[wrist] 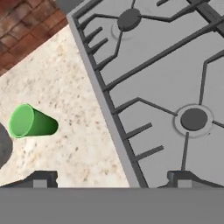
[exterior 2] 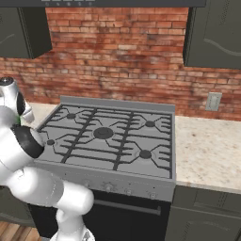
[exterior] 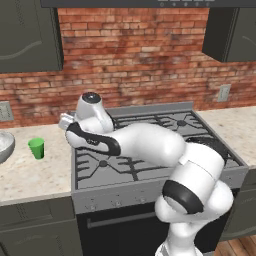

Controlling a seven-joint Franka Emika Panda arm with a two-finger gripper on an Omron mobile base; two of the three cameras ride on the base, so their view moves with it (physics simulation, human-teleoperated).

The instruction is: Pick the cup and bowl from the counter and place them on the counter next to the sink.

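The small green cup point(exterior: 36, 148) stands upright on the beige counter point(exterior: 30, 175), left of the stove. In the hand view the cup point(wrist: 31, 122) is at the left, well clear of the fingers. The silvery bowl point(exterior: 4, 146) sits at the far left edge, just past the cup, and only its dark rim point(wrist: 2, 146) shows in the hand view. My gripper point(wrist: 112, 179) is open and empty, hovering over the seam between counter point(wrist: 65, 109) and stove, right of the cup. The sink is out of view.
A grey gas stove point(exterior: 150, 145) with raised black grates fills the middle, and its left edge point(wrist: 109, 113) runs under the hand. More beige counter point(exterior 2: 212, 150) lies to its right. A brick wall point(exterior: 135, 60) and dark upper cabinets point(exterior: 27, 35) stand behind.
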